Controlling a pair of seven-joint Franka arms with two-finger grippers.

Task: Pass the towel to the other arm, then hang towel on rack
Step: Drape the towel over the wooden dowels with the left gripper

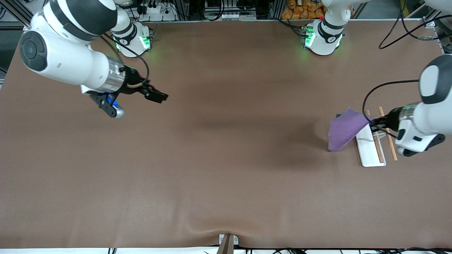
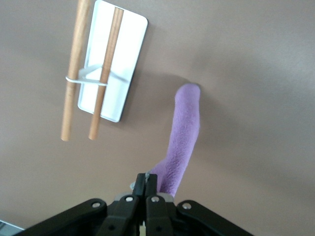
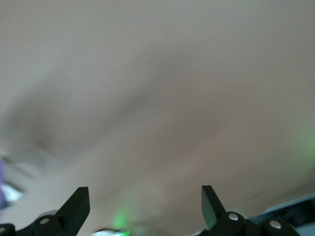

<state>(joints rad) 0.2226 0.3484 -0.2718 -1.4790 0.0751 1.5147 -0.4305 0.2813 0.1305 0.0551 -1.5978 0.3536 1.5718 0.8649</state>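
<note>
The purple towel point(image 1: 344, 131) hangs from my left gripper point(image 1: 371, 120), which is shut on one of its corners above the rack point(image 1: 368, 150). The cloth droops down beside the rack, on the side toward the right arm's end of the table. In the left wrist view the gripper point(image 2: 149, 178) pinches the towel point(image 2: 184, 137). The rack point(image 2: 129, 44) lies below it, with a white base, two wooden rods and a wire frame. My right gripper point(image 1: 157, 95) is open and empty over bare table near the right arm's end. Its wrist view point(image 3: 145, 194) shows mostly tabletop.
The brown table point(image 1: 226, 158) spreads wide between the two arms. The robot bases point(image 1: 323, 35) and cables line the edge farthest from the front camera. A small bracket point(image 1: 227, 242) sits at the nearest edge.
</note>
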